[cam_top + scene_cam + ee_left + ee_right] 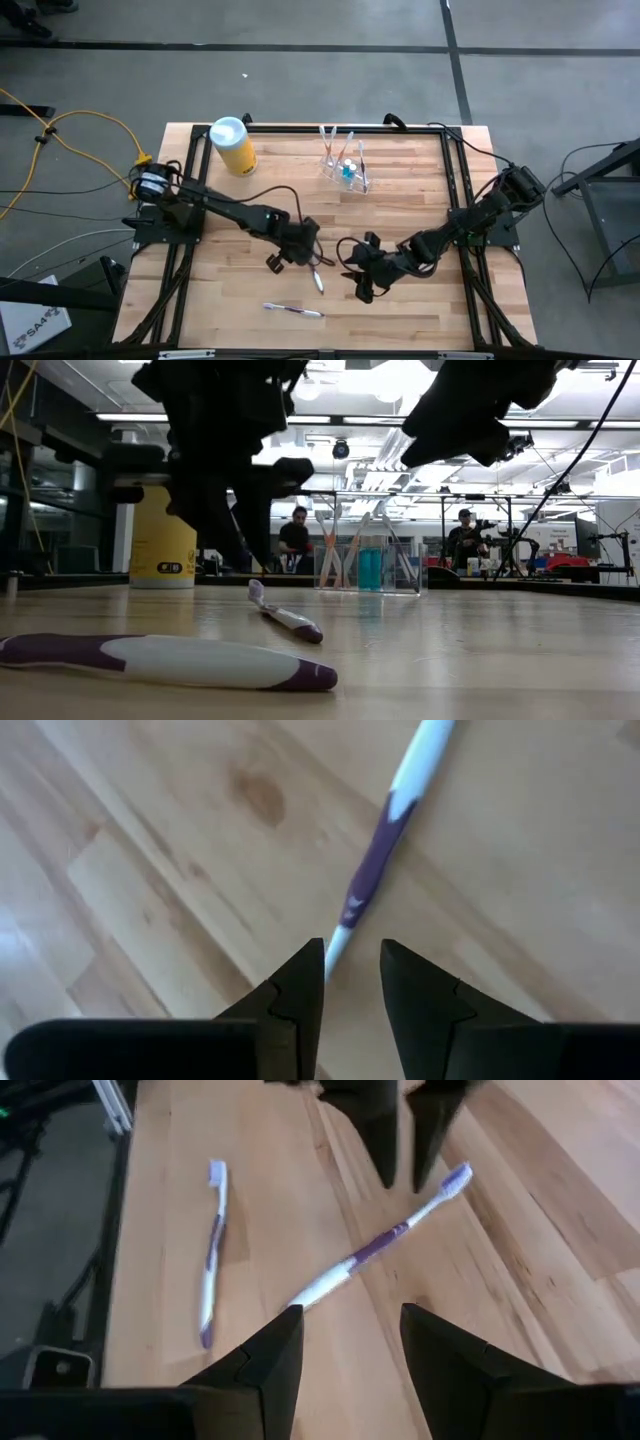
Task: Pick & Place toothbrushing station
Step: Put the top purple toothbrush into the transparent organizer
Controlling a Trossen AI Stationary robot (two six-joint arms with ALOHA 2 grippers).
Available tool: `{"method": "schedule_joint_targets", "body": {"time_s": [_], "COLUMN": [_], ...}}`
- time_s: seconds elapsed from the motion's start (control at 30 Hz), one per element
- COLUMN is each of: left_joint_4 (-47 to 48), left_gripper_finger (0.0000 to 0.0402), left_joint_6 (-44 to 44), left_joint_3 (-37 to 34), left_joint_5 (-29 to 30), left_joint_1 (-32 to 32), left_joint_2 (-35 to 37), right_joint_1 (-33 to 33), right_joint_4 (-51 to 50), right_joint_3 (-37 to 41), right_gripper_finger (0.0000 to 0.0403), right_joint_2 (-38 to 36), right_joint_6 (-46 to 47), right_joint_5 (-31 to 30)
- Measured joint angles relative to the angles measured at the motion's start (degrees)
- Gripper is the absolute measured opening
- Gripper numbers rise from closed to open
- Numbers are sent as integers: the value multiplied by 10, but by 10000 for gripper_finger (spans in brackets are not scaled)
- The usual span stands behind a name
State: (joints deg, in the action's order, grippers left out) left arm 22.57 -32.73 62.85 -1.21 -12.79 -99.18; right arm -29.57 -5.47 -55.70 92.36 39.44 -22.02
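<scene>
At mid-table, the left gripper [305,262] and right gripper [352,275] are held parted and empty over a toothbrush [317,279]; the toothbrushing station [345,165] is seen standing near the far edge.

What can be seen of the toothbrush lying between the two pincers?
The toothbrush is slim, white plastic with a purple grip band and purple-tinged bristle head. It lies flat on the wooden table, slanted, separate from a second toothbrush nearer the front edge. The left pincer hangs open just above its head end, not gripping it; the right pincer, also open, faces its handle end.
</scene>
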Motion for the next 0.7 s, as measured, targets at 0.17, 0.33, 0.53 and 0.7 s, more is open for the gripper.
{"method": "schedule_joint_targets", "body": {"time_s": [0.17,0.33,0.53,0.7], "left_joint_4": [-10,-22,-35,-33], "left_gripper_finger": [95,95,95,95], "left_joint_6": [-6,-24,-40,-47], "left_joint_3": [2,1,2,3], "left_joint_5": [28,56,64,74], "left_joint_1": [-15,-17,-17,-21], "left_joint_2": [0,-11,-41,-50], "right_joint_1": [-9,-23,-36,-39], "right_joint_4": [-5,-3,1,1], "right_joint_3": [0,0,0,0], "right_gripper_finger": [160,160,160,160], "right_joint_2": [0,0,0,0], "right_joint_6": [12,17,30,40], "right_joint_5": [-1,-5,-16,-20]}}
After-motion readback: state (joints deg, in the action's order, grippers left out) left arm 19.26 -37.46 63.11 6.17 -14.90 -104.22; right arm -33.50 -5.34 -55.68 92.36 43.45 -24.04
